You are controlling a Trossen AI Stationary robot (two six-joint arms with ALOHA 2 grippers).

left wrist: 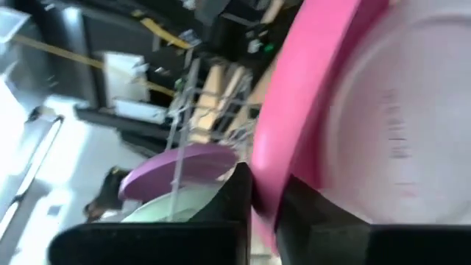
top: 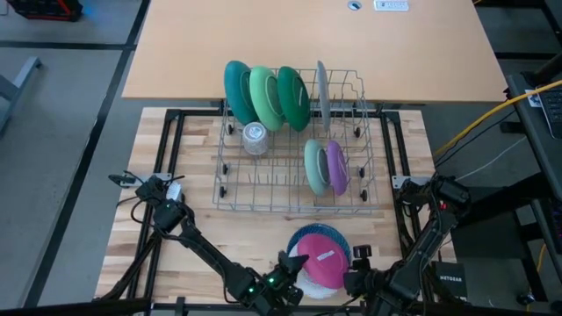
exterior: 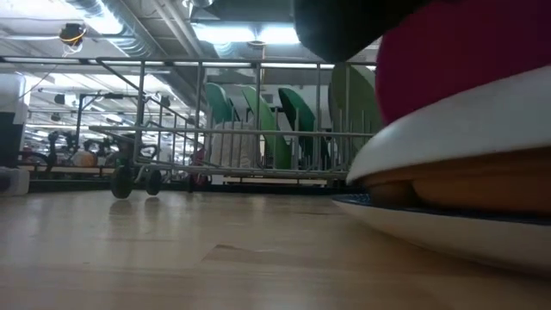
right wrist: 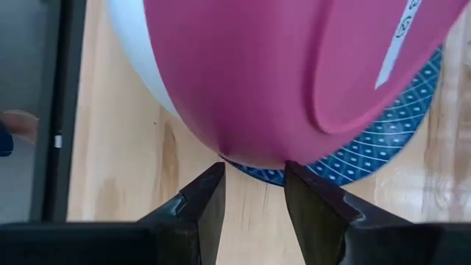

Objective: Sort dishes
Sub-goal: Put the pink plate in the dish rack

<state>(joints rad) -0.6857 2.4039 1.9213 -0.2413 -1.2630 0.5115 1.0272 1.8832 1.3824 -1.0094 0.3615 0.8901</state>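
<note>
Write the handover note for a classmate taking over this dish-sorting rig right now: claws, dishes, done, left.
Left claw: shut on the rim of the pink bowl, upside down on top of the stack at the table's near edge.
Right claw: open, at the stack's edge beside the blue patterned plate, holding nothing.
Done: three green plates, a grey plate, a pale green bowl and a purple bowl stand in the wire dish rack.
Left: pink bowl, white bowl, tan dish, blue plate.

Grey floor (top: pixel 61 132), tan desk (top: pixel 290 35), possibly ceiling ducts (exterior: pixel 129 34)
</note>
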